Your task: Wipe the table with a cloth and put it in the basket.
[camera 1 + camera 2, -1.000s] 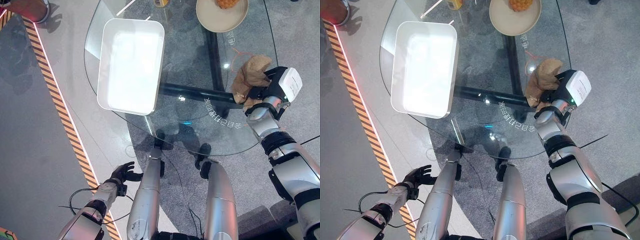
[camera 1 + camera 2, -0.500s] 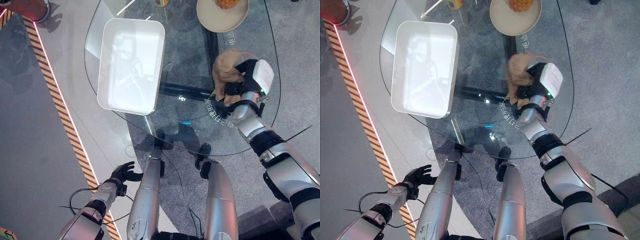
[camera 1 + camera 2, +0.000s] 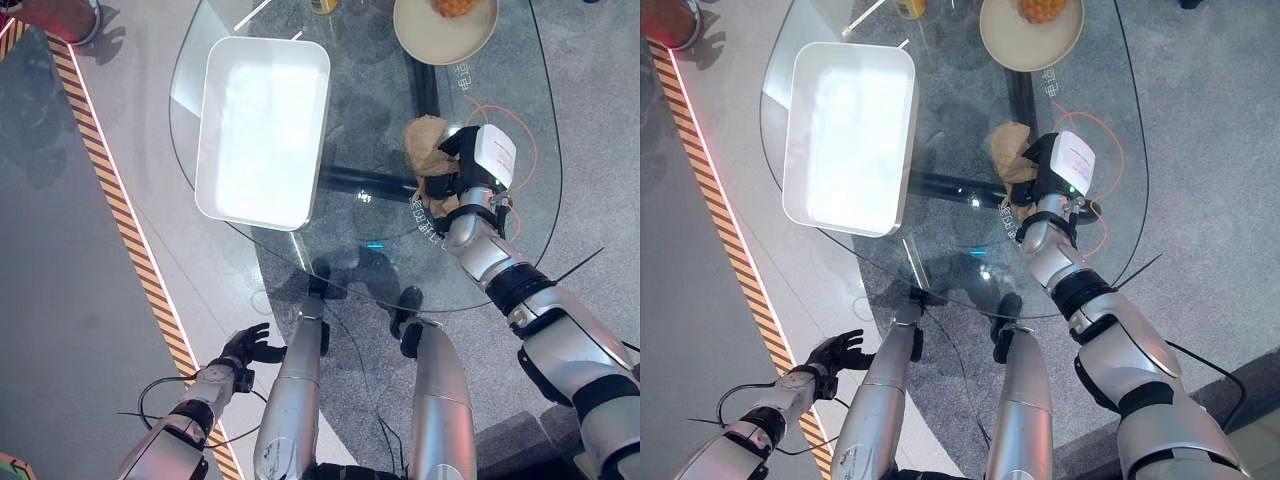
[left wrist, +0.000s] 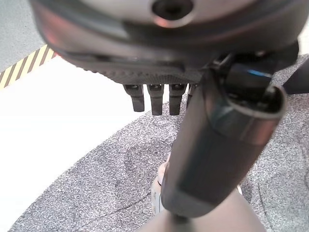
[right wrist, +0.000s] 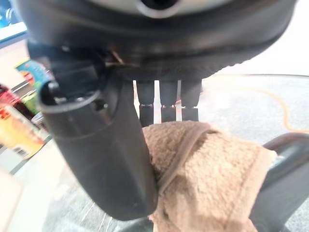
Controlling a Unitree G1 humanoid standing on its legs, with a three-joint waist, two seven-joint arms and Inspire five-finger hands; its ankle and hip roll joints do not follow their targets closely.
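On the round glass counter (image 3: 300, 250), toward its right edge, the right hand (image 3: 478, 165) pinches a bunched tan terry cloth (image 3: 425, 142) between thumb and fingers. The cloth looks soft, light and limp, so it is best gripped by its bunched middle. The left hand (image 3: 245, 346) hangs relaxed, fingers apart.

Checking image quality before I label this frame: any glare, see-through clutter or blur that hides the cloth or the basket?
Left eye view: the white basket is blown out by glare, so its inside is unreadable; the glass table shows the floor and frame beneath, yet the brown cloth in the right hand reads clearly. Right wrist view: the cloth is sharp, the background soft. Left wrist view: the left hand hangs over bright floor.
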